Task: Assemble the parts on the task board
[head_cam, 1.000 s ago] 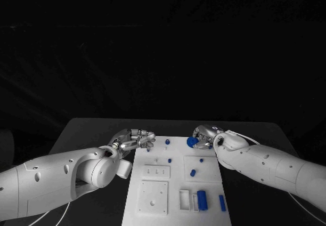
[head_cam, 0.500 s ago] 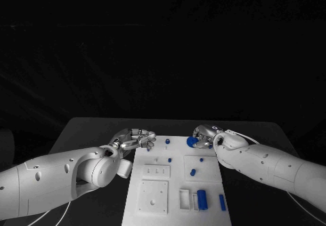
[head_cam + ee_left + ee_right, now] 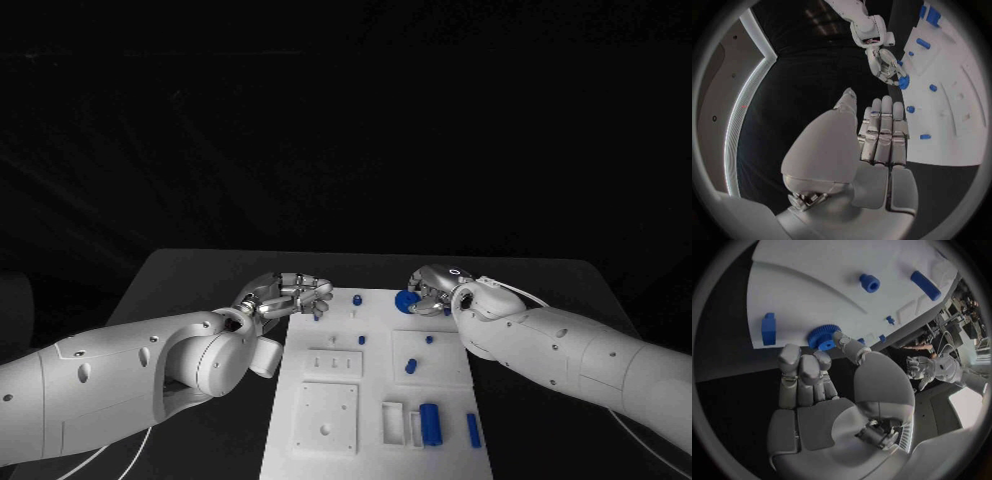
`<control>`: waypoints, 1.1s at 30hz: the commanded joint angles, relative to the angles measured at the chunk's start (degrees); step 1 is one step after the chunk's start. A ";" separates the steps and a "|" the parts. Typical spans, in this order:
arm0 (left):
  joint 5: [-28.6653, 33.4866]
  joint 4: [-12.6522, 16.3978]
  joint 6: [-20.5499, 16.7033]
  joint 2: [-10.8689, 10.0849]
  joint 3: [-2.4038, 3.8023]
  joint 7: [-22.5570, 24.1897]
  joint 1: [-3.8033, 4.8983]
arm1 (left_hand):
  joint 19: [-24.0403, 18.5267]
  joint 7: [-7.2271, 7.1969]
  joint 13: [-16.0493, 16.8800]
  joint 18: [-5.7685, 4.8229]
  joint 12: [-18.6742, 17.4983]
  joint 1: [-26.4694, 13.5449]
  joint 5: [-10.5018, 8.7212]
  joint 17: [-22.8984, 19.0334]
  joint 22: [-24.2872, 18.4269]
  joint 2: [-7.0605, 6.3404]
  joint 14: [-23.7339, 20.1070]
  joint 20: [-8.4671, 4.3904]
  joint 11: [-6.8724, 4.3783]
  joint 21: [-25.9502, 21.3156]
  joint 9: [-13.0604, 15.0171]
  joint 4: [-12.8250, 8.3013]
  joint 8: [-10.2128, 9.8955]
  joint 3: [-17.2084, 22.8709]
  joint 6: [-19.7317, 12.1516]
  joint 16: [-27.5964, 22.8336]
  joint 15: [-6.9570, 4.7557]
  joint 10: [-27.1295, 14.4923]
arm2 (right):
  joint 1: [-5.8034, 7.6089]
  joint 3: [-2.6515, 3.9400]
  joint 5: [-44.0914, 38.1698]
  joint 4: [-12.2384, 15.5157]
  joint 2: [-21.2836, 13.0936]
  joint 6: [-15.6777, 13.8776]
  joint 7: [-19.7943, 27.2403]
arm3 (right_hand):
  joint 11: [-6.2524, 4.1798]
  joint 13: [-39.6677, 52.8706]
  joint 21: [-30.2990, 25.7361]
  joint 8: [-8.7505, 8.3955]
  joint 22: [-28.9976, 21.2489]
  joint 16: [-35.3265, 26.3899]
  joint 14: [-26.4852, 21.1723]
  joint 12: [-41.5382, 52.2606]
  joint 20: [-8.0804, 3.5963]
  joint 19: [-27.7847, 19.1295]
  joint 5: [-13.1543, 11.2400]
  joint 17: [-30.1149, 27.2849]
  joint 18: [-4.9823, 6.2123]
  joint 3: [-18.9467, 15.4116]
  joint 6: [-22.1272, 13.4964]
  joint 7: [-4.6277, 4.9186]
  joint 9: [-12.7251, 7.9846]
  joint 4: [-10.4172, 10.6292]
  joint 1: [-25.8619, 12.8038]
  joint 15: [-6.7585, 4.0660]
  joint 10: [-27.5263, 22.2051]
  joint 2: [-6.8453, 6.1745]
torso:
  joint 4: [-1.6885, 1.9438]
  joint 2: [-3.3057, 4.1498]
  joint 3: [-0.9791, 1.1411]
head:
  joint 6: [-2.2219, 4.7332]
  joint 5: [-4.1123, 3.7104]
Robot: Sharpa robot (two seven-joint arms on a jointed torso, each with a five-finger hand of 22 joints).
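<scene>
The white task board [image 3: 378,400] lies in the middle of the table. My right hand [image 3: 433,288] is at the board's far edge and pinches a blue gear [image 3: 407,298] between thumb and fingers; the gear [image 3: 822,336] sits just over the board's rim. The left wrist view shows that same gear [image 3: 903,81] at the right hand's fingertips. My left hand [image 3: 290,296] hovers by the board's far left corner, its fingers [image 3: 882,131] partly curled side by side and empty. A blue peg [image 3: 356,299] stands near it on the board.
More blue parts sit on the board: small pieces [image 3: 410,366] mid-board, and a block [image 3: 428,417] and a bar [image 3: 472,430] near the front right. White recessed plates [image 3: 326,418] take up the board's left side. Black table [image 3: 188,290] surrounds the board.
</scene>
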 commanded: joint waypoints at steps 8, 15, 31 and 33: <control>-0.39 0.11 0.94 0.04 0.05 0.27 0.06 | -0.27 0.22 0.02 1.00 -0.32 0.19 0.28 0.08 -0.08 0.23 0.28 -0.08 0.09 -0.18 0.10 -0.04 -0.31 -0.40 -0.01 -0.29 0.12 -0.32 | -0.60 -0.37 -3.09 0.60 0.13 0.67 -1.17 | -0.31 -0.45 0.87 2.10 1.08 -0.40 0.09 0.51 -0.16 -0.17 -0.26 0.48 3.57 0.79 4.23 -0.03 0.82 -1.89 0.84 -0.52 0.41 2.10 | -0.03 -0.05 -0.01 | -0.02 -0.10; -0.39 0.07 0.94 0.05 0.04 0.22 0.06 | -0.27 0.21 0.03 1.01 -0.33 0.21 0.28 0.09 -0.08 0.23 0.29 -0.08 0.08 -0.18 0.12 -0.04 -0.32 -0.38 0.01 -0.30 0.12 -0.30 | -0.66 -0.50 -4.33 1.05 0.29 -0.33 -1.86 | -0.54 -0.58 1.01 2.37 1.03 -0.52 0.17 0.66 -0.05 -0.17 -0.37 0.62 3.57 0.78 5.02 -0.27 0.97 -2.04 0.44 -0.73 0.59 1.95 | -0.01 -0.03 -0.01 | -0.06 -0.22; -0.39 -0.05 0.98 -0.02 0.04 0.24 0.05 | -0.28 0.19 0.04 0.99 -0.39 0.08 0.20 0.13 -0.09 0.24 0.29 -0.07 0.06 -0.17 0.17 -0.01 -0.36 -0.41 0.02 -0.34 0.13 -0.29 | -0.79 -0.70 -5.33 2.76 -0.33 -5.12 -2.95 | -0.79 -0.92 1.15 2.36 0.84 -0.80 0.43 0.94 -0.13 0.17 0.04 0.90 3.57 1.35 5.67 -0.52 1.12 0.31 -0.75 -0.98 0.98 -0.49 | -0.02 -0.05 -0.01 | 0.07 -0.34; -0.39 -0.09 0.94 -0.04 0.04 0.27 0.05 | -0.28 0.18 0.05 0.99 -0.39 0.09 0.21 0.13 -0.10 0.25 0.30 -0.08 0.05 -0.17 0.18 -0.02 -0.37 -0.40 0.03 -0.34 0.13 -0.29 | -0.79 -0.70 -5.10 3.38 -0.60 -6.36 -2.77 | -0.82 -0.91 1.16 2.38 0.84 -0.81 0.44 1.02 -0.16 0.20 0.01 0.93 3.57 1.43 5.74 -0.55 1.14 0.35 -0.66 -1.01 1.06 -0.50 | -0.03 -0.05 0.02 | 0.11 -0.25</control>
